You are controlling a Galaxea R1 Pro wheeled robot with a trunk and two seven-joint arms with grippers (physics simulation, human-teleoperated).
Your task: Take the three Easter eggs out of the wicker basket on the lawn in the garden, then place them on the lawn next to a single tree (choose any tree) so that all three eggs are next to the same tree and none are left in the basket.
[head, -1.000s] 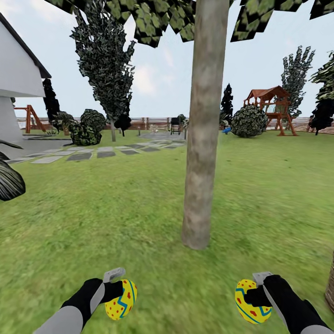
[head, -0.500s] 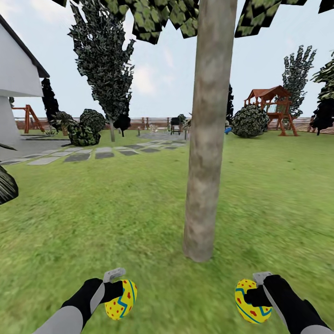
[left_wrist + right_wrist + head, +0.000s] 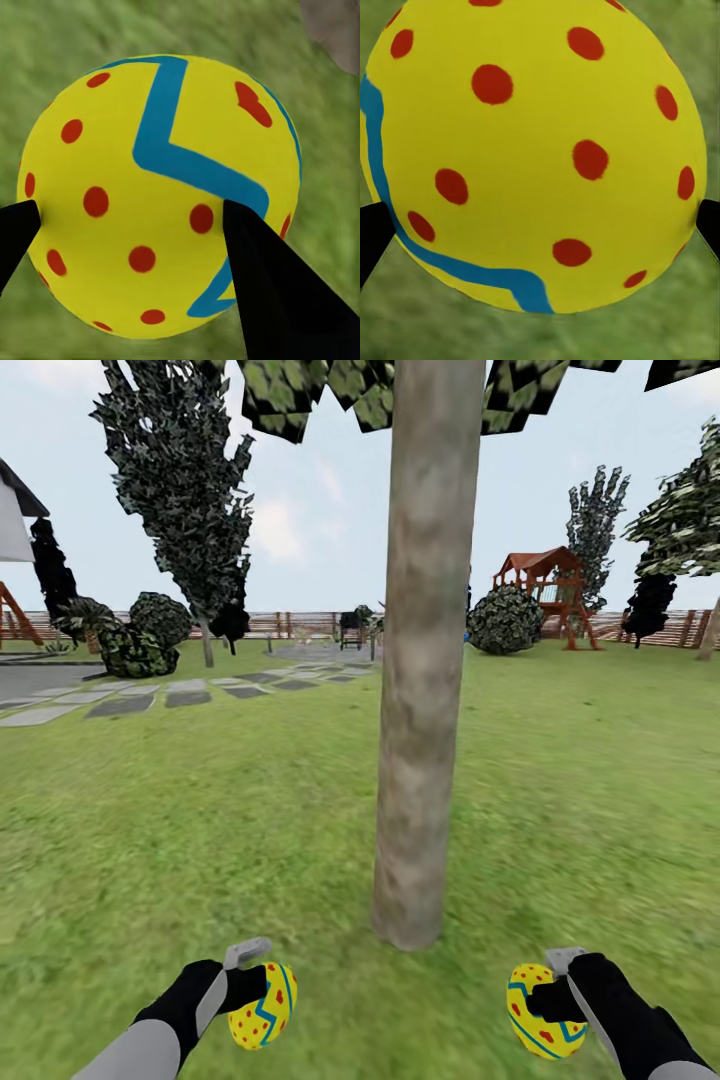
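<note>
Yellow Easter eggs are in both of my grippers. From the head camera I see the left gripper (image 3: 255,985) low at the left, with its jaws pinching one Easter egg (image 3: 262,1005) that has a blue zigzag stripe and red dots. The right gripper (image 3: 548,985) is low at the right, and its jaws are pinching the second egg (image 3: 543,1010), also yellow with blue stripe and red marks. Both eggs hang above the lawn (image 3: 600,790) and do not touch it.

In the left wrist camera the egg (image 3: 157,195) sits between the two black fingers (image 3: 281,292), one at each side of it, with blurred grass behind. In the right wrist camera the other egg (image 3: 536,150) takes almost the whole picture, and I see only the dark tips of the fingers (image 3: 371,236) at its two sides.

Straight in front of me stands the tree (image 3: 420,660), a thick grey-brown mottled trunk, with broad green leaves at the top edge. Its foot meets the grass near, between my two grippers and a little ahead of them.

Farther away I see a stepping-stone path (image 3: 150,695), a dark narrow tree (image 3: 180,490), round bushes (image 3: 130,640), a wooden play tower (image 3: 545,585) and a fence (image 3: 300,625)
</note>
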